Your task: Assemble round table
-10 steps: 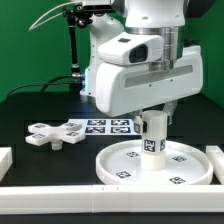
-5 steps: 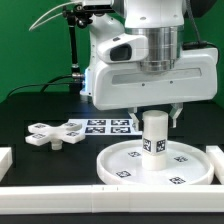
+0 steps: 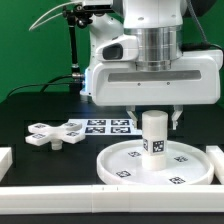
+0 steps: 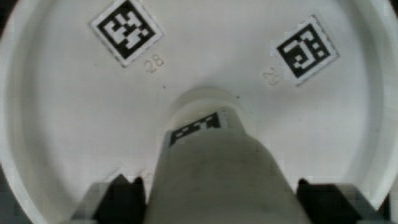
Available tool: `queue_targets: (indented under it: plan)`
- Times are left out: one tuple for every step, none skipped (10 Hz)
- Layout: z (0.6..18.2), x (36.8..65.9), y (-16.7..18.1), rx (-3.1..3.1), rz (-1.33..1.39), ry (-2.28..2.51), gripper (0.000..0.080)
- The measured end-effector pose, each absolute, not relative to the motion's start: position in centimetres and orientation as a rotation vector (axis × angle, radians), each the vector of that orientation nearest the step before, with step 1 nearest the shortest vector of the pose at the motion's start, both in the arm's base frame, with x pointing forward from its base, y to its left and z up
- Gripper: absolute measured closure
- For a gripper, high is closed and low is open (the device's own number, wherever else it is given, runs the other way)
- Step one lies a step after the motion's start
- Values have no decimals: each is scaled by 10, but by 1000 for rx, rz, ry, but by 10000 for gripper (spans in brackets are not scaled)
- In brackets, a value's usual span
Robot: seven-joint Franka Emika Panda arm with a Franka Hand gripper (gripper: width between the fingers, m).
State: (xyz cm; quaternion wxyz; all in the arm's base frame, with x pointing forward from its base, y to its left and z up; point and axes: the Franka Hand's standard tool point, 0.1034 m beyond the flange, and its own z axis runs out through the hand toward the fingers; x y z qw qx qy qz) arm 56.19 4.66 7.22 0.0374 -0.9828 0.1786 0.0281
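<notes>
Single arm, gripper [image 3: 155, 119] pointing straight down and pinched onto the upper end of the leg [image 3: 154, 138]. In the wrist view the dark pads [image 4: 121, 196] sit tight against either flank of the white cylinder, no gap showing. Leg stands upright, long axis vertical and, in my judgement, in line with the wrist above it, so the task's thing lies directly below the pincer rather than off to any side. Its foot meets the middle of the disc [image 3: 118, 160], which lies flat, rim up, by the table [image 3: 40, 158] edge nearest the exterior camera, toward the exterior view's right, just behind the front rail [image 3: 60, 196]. Whether the leg is fully seated in the disc cannot be told from here. Cross base [image 3: 45, 133] lies loose and well apart, toward the exterior view's left, beside the marker board [image 3: 105, 125]. Likely step: fixing leg into disc. That would hinge on keeping the leg's axis plumb over the disc's centre; any tilt risks binding or shoving the disc against the rail.
</notes>
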Motion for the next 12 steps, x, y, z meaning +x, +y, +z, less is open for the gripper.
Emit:
queue_targets:
  plan:
    - [72, 562, 47, -2970, 96, 718, 390]
    - [72, 562, 47, -2917, 107, 873, 390]
    - [71, 561, 49, -2856, 121, 1032, 390]
    - [71, 561, 49, -2793, 134, 1166, 390]
    - [71, 561, 50, -2715, 144, 1312, 390]
    - [71, 562, 51, -2640, 138, 1450, 390]
    - [71, 562, 51, -2619, 141, 1489, 390]
    - [71, 562, 52, -2568, 150, 1569, 390]
    - [71, 562, 54, -2513, 160, 1652, 390]
    - [71, 562, 55, -2466, 170, 1715, 390]
    - [71, 562, 55, -2422, 177, 1774, 390]
    - [71, 562, 55, -2372, 187, 1829, 390]
